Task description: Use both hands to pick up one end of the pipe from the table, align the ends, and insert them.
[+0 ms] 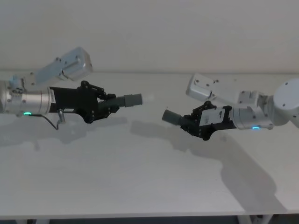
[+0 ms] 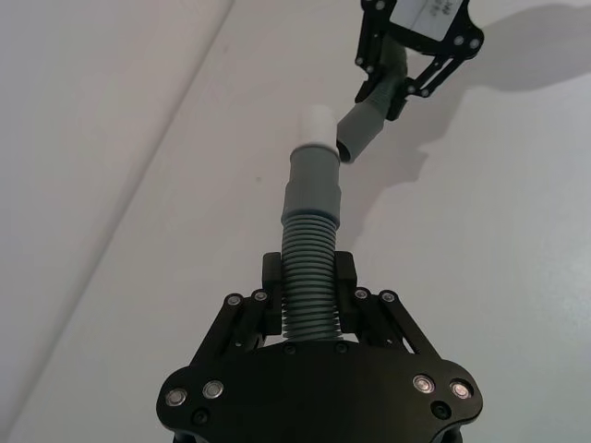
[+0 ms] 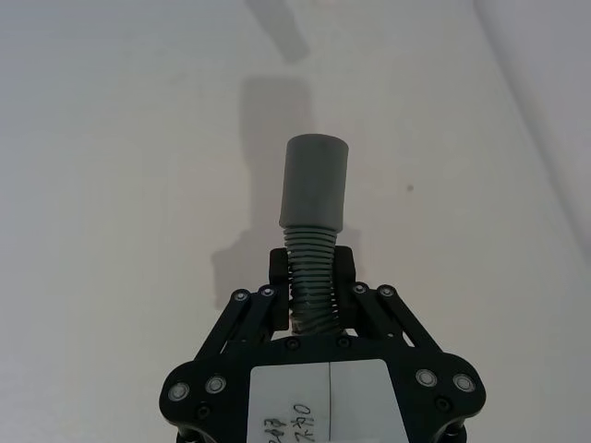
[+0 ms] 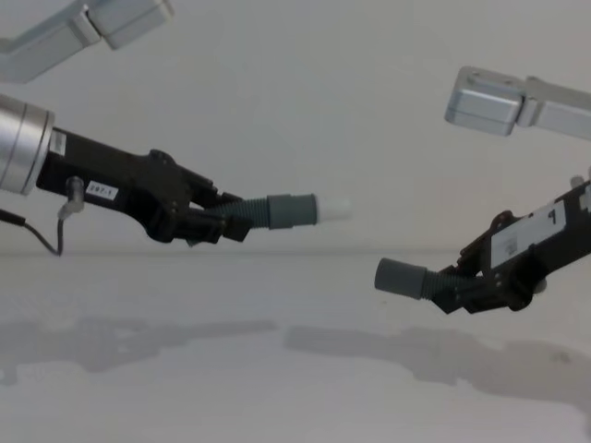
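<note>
L gripper (image 1: 112,103) is clamped on the ribbed part of the white-tip hose (image 4: 282,211). The grey cuff (image 2: 312,180) + white tip (image 4: 334,210) stick out fwd of its fingers, pointing over at the R side. R gripper (image 1: 187,122) is clamped on the ribs of the plain hose (image 3: 311,249), and its hollow cuff (image 4: 400,276) pokes out ahead of the fingers, facing back at the L one. Both pieces are up off the table (image 1: 140,186).

Tip and hollow cuff are apart, w/ a gap between them in head + chest views. Not in line yet: in the chest view the hollow cuff sits lower than the tip and is tilted vs the tip's axis. In the L wrist view the cuff mouth is off to one side of the tip, at an angle.

Risks, my read:
- Pushed together as is, the tip hits the cuff rim or slides past outside, so no insert. Cause: height + angle offset.
- The hoses look flexy. If the tip catches the rim off-centre, the ribs prob buckle btw fingers and cuff instead of seating.
- Both grips are on ribs behind the cuffs, so the free ends can droop or wobble, and gripper pose alone may not give true alignment.
- An axial push could slide a hose back thru the fingers, tho the ribs should help it hold.
- If either grip lets go, the piece drops to the table and needs a re-pick.

Needs levelling + squaring up first, then a slow straight push.
</note>
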